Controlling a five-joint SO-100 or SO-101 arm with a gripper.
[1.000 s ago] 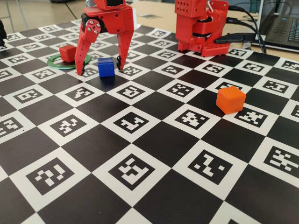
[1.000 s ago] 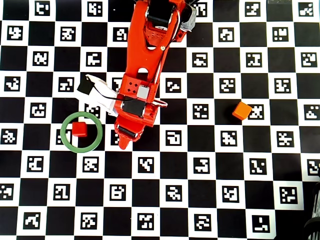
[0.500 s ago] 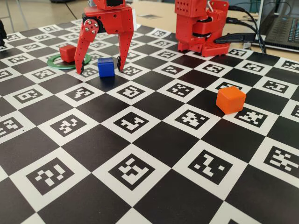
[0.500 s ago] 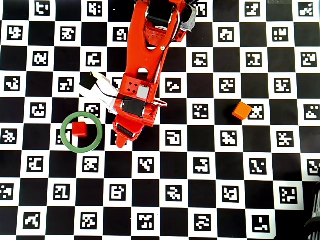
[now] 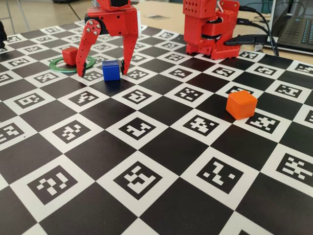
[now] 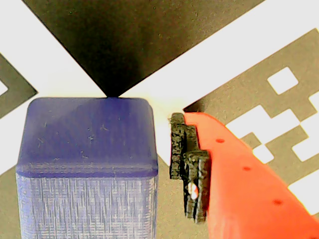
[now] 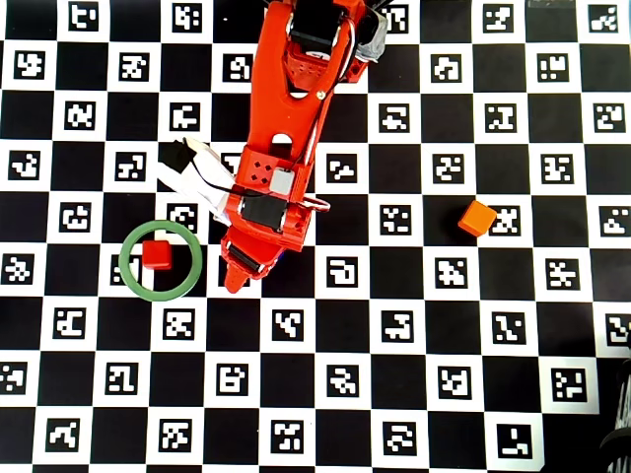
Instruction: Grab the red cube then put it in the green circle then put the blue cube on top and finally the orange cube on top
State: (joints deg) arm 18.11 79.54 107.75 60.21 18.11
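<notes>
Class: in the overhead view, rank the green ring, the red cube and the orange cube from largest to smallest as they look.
1. The green ring, clearly the widest.
2. The orange cube and the red cube look about alike in size, so I would not rank one above the other.

A robotics lab or workshop: the counter is covered in a checkerboard of printed fiducial markers, with a laptop and cables at its far right corner.
</notes>
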